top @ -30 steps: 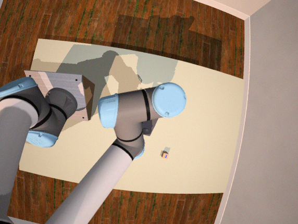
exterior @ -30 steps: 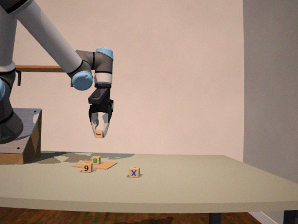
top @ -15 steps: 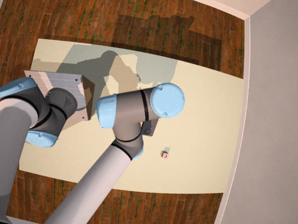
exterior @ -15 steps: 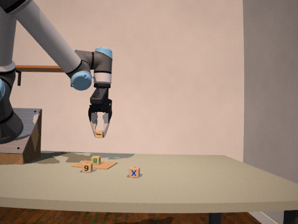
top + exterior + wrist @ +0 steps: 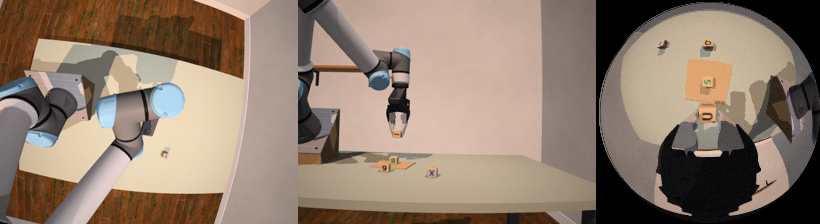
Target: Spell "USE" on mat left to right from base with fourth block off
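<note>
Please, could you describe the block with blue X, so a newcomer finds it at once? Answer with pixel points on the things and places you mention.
On the big beige table (image 5: 203,125) (image 5: 496,185), look beyond the orange mat (image 5: 407,165) (image 5: 696,70). A small wooden cube (image 5: 165,156) (image 5: 432,172) (image 5: 662,44) rests there alone, off the mat. Unlike its neighbours, it carries blue characters.

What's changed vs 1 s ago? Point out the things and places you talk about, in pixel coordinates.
The wrist's blue-capped end (image 5: 167,100) (image 5: 401,52) shifted slightly left in the top view, and the gripper (image 5: 397,133) (image 5: 707,110) turned a little. Nothing grabbed or released: U block (image 5: 397,134) (image 5: 707,115) still held aloft. S block (image 5: 394,160) (image 5: 708,81), 9-sided block (image 5: 385,168) (image 5: 708,44), X-sided block (image 5: 165,156) (image 5: 432,173) (image 5: 663,44) unmoved.
</note>
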